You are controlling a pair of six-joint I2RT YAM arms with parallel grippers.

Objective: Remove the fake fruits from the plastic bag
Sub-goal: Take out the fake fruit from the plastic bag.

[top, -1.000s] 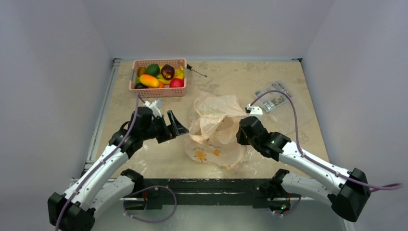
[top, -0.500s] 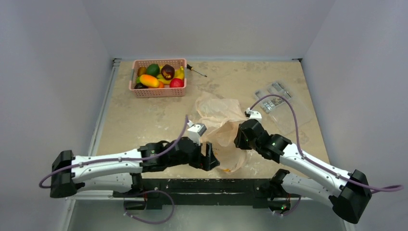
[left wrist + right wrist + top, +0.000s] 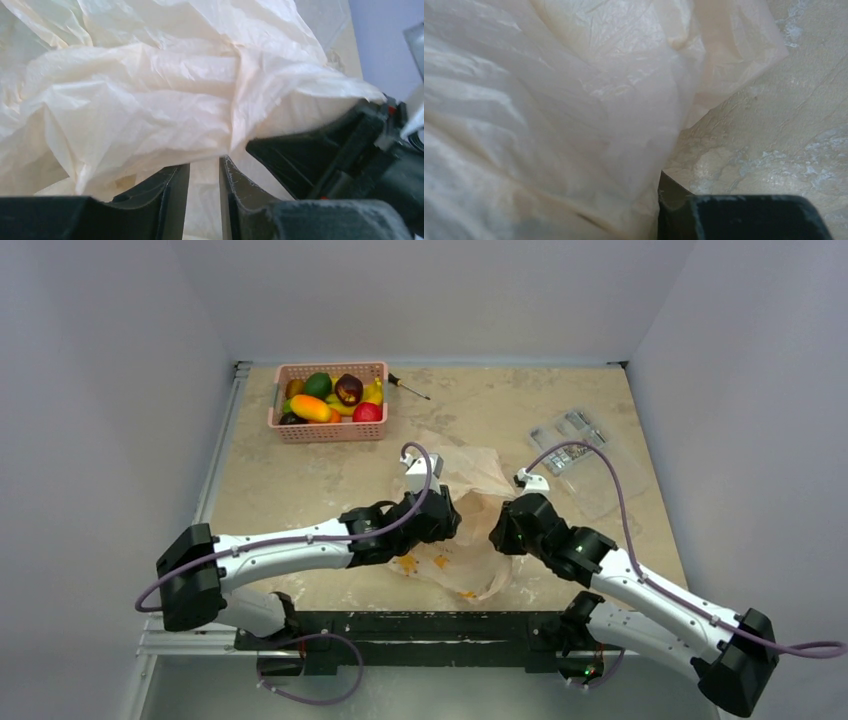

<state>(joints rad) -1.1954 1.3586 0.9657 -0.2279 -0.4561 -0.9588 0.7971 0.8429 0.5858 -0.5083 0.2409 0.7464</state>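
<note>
The plastic bag (image 3: 466, 472), pale and crinkled, lies mid-table between my two grippers. My left gripper (image 3: 450, 523) is at its left side. In the left wrist view its jaws (image 3: 204, 166) stand close together with a fold of bag film (image 3: 150, 100) between them. My right gripper (image 3: 499, 526) is at the bag's right side. Its wrist view shows one finger (image 3: 671, 199) pressed against the film (image 3: 549, 100); the film hides the other. The fake fruits, green (image 3: 318, 383), maroon (image 3: 348, 389) and a yellow banana (image 3: 374, 392), lie in the pink basket (image 3: 330, 432). No fruit shows through the bag.
The basket at the back left also holds an orange-yellow fruit (image 3: 310, 407) and a red apple (image 3: 367, 412). A screwdriver (image 3: 408, 388) lies just right of it. A flat clear packet (image 3: 575, 445) sits at the back right. Grey walls close in three sides.
My left arm moved a short way right, from beside the bag onto it, and its wide-open jaws narrowed onto the film. The right gripper stayed at the bag.
</note>
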